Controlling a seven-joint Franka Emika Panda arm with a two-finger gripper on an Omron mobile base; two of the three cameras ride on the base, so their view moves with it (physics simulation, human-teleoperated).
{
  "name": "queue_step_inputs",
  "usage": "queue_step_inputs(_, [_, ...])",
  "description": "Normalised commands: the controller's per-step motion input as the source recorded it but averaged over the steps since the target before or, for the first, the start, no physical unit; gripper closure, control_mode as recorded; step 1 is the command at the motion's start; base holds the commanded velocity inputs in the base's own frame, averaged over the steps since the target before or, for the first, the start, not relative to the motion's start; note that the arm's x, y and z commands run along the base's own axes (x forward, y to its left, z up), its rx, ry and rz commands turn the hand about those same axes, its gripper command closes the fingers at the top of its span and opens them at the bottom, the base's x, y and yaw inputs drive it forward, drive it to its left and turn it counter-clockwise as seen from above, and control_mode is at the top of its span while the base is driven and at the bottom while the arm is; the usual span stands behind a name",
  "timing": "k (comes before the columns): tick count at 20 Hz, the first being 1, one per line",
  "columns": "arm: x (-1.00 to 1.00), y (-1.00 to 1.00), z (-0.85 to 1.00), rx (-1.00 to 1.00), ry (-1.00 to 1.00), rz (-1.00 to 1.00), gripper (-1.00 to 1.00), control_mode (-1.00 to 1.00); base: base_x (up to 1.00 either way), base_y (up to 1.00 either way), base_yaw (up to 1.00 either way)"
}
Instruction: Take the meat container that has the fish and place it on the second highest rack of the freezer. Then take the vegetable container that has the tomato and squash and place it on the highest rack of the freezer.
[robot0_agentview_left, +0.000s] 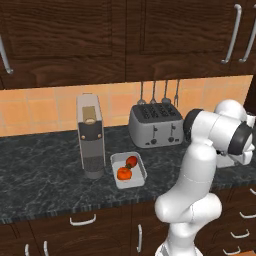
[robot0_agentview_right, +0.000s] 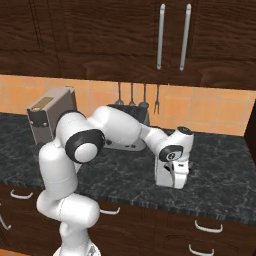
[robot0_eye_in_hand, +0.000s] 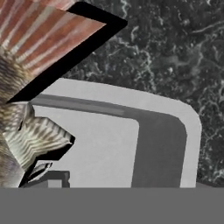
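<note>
Gripper (robot0_agentview_right: 175, 182) is parked low over the dark marble counter (robot0_agentview_left: 45, 175), at about 4 o'clock in the right base view, and honestly I can't tell if the fingers are apart or together, since the hand hides them there.

From the hand camera, it's right on top of the fish container (robot0_eye_in_hand: 166, 131), a pale grey tray with rounded corners. The fish (robot0_eye_in_hand: 26, 127) itself sits at 9 o'clock in that view, striped grey fins with a reddish ribbed tail up at 11 o'clock.

No readable brands or labels anywhere, not on the coffee machine (robot0_agentview_left: 90, 135) or the toaster (robot0_agentview_left: 155, 124).

Arm pose: it rises from the base, elbows over at shoulder height, then stretches out to the right with the wrist bent straight down.

The vegetable container (robot0_agentview_left: 128, 170) sits on the counter just beside the coffee machine, at 5 o'clock from it, with red tomato-looking pieces inside.
</note>
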Motion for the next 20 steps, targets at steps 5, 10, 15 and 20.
queue_step_inputs(5, [0.00,0.00,0.00,0.00,0.00,0.00,1.00,-1.00,0.00,0.00,0.00])
queue_step_inputs(10, [0.00,0.00,0.00,0.00,0.00,0.00,1.00,-1.00,0.00,0.00,0.00])
queue_step_inputs(15, [-0.34,0.08,0.72,-0.02,-0.08,-0.03,1.00,-1.00,0.00,0.00,0.00])
queue_step_inputs(20, [-0.49,0.56,0.93,-0.04,-0.12,-0.12,1.00,-1.00,0.00,0.00,0.00])
